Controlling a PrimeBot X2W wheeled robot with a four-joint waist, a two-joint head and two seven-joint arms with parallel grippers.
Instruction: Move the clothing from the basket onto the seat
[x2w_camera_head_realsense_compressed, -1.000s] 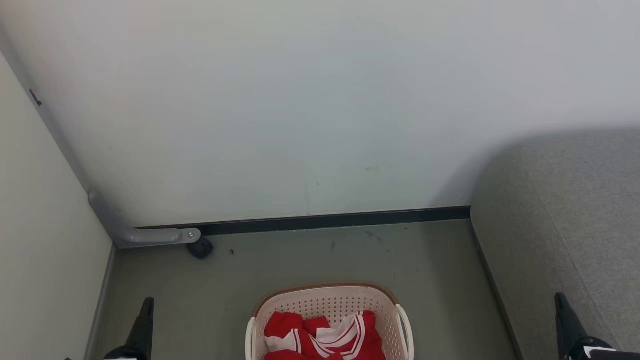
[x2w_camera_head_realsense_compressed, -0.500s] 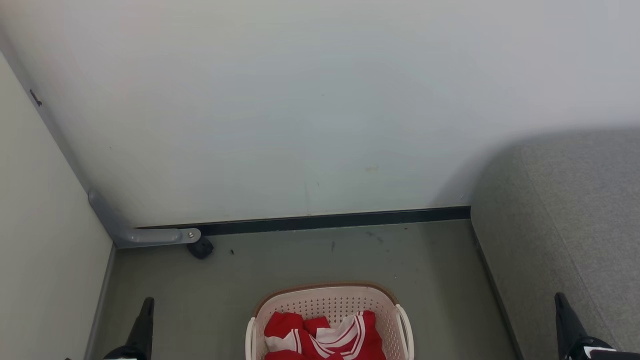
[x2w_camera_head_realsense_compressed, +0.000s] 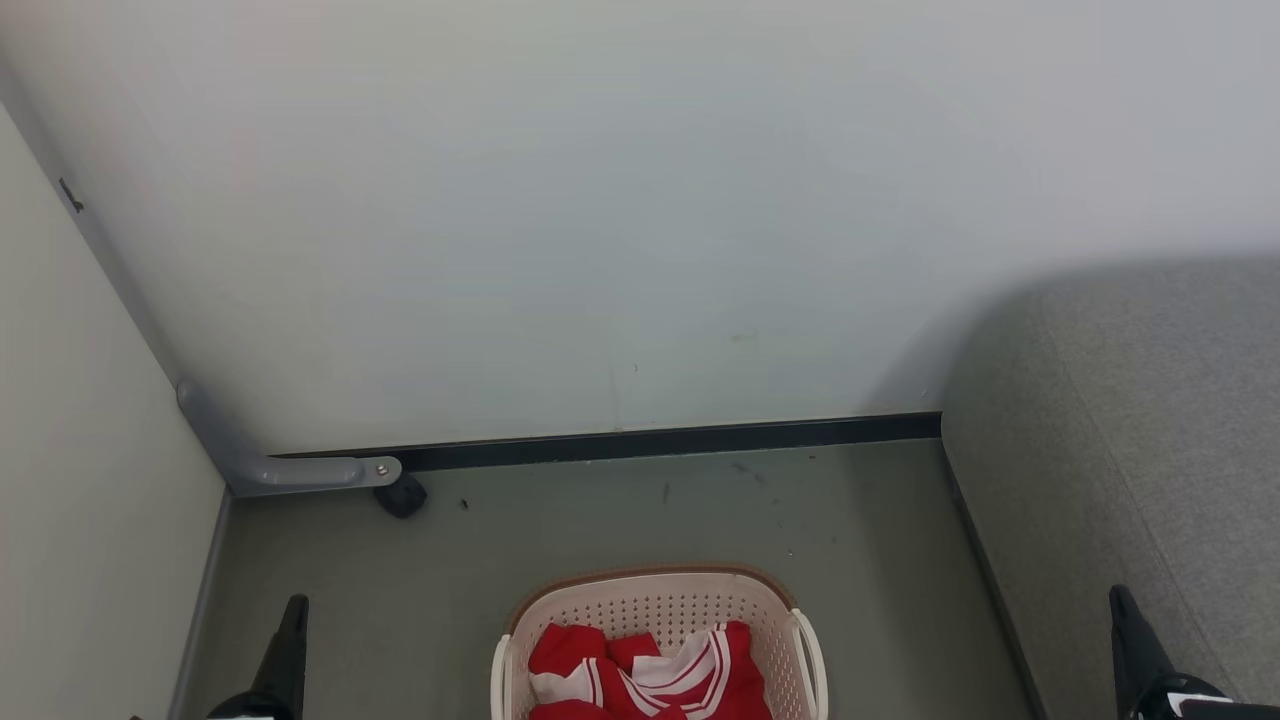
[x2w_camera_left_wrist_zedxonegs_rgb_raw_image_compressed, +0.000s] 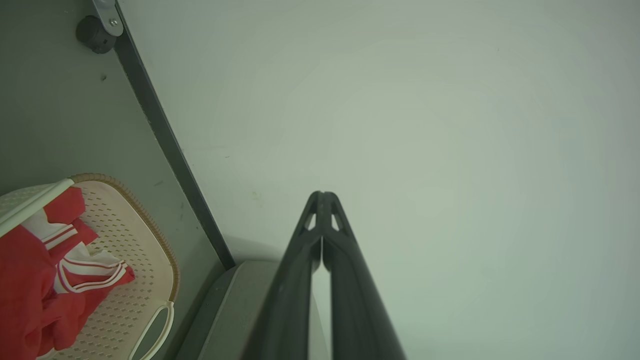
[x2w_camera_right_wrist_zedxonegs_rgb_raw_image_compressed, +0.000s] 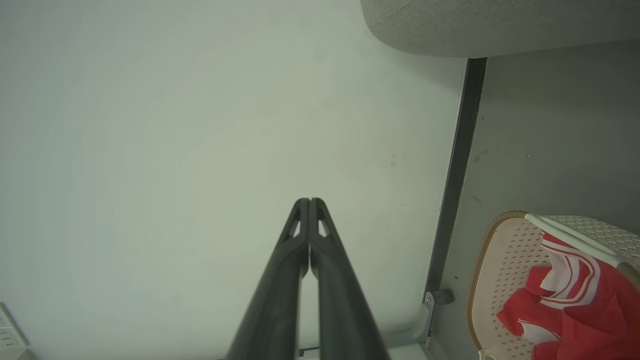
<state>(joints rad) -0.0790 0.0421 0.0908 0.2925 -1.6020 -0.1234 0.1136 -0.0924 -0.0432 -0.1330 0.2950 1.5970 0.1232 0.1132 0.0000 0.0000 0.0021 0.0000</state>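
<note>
My left gripper (x2w_camera_head_realsense_compressed: 296, 603) is low left over the floor (x2w_camera_head_realsense_compressed: 600, 520), fingers clenched together, gripping nothing. Bottom centre, the basket (x2w_camera_head_realsense_compressed: 650, 585) stands on the floor with the red clothing (x2w_camera_head_realsense_compressed: 640, 675) bunched inside it, white striped trim showing. Right of it, apart from the basket, the grey seat (x2w_camera_head_realsense_compressed: 1150, 420) is against the wall (x2w_camera_head_realsense_compressed: 640, 200). My right gripper (x2w_camera_head_realsense_compressed: 1122, 605) is low right before the seat, clenched too, empty.
</note>
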